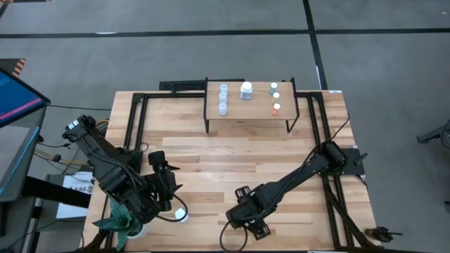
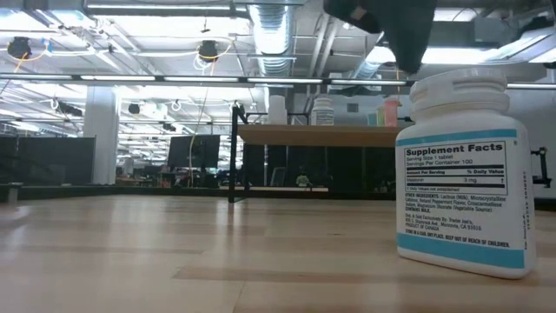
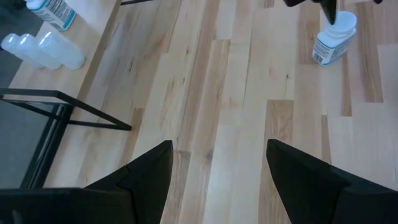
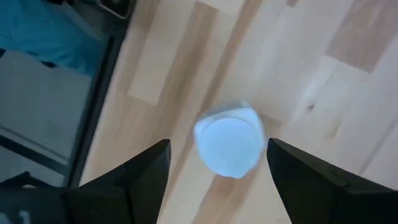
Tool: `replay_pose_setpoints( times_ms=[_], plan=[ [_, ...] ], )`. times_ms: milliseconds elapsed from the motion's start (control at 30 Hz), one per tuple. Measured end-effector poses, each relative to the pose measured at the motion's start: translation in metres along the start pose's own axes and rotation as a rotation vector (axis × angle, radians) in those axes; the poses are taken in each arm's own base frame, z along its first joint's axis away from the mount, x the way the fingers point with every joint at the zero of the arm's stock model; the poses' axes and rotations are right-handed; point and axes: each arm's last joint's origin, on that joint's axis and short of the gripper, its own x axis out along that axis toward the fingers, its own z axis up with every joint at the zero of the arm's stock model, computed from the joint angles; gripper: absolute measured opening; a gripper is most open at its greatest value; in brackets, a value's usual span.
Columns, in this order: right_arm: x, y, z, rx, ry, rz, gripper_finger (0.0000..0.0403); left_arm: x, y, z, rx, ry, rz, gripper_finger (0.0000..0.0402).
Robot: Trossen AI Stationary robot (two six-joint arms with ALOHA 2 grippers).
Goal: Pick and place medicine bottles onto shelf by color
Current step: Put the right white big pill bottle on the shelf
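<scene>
The shelf stands at the table's far middle. On it stand three pale-blue-capped bottles, one white bottle and three small bottles with green, whitish and orange caps. A white bottle stands upright on the tabletop near the front edge. My right gripper is open and hovers above its cap, one finger on either side, touching nothing. In the high view the gripper hides this bottle. Another white bottle stands by my left arm. My left gripper is open and empty over the table's left part.
A crumpled teal-green cloth lies at the near left corner beside my left arm. Black frame rails run along the table's sides. Bare wood lies between the shelf and both grippers.
</scene>
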Motion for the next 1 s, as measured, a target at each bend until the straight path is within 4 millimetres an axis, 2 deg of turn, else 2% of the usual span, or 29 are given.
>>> replay_pose_setpoints(
  times_ms=[233,1000],
  plan=[
    [0.008,-0.006,-0.004,0.006,0.013,-0.081,0.0292,0.000,0.000,0.000,0.000,0.000,0.000,0.0247],
    [0.015,-0.003,-0.007,0.025,0.017,-0.081,0.0292,0.000,0.000,0.000,0.001,0.001,0.000,0.0247]
  ],
)
